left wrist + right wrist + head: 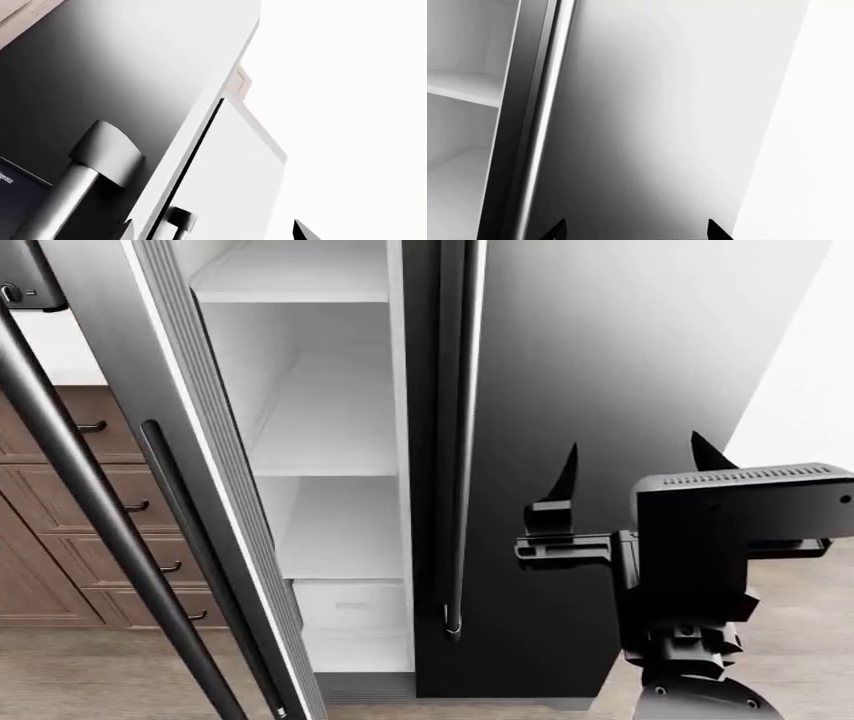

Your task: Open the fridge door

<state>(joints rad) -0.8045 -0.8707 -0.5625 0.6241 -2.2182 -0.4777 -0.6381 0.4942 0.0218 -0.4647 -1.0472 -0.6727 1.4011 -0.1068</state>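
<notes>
right gripper (635,465) spread wide, empty, facing the fridge (601,360).

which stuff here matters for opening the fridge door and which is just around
Job:
fridge
open left door, white shelves showing
shut right door's bar handle
right gripper, open, holding nothing

Just around:
brown drawer cabinets
wood floor

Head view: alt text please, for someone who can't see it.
The fridge stands with its left door swung open, showing white shelves; its right door is closed. The right gripper, fingers apart and holding nothing, is in front of that door. Brown drawer cabinets are at left.
</notes>
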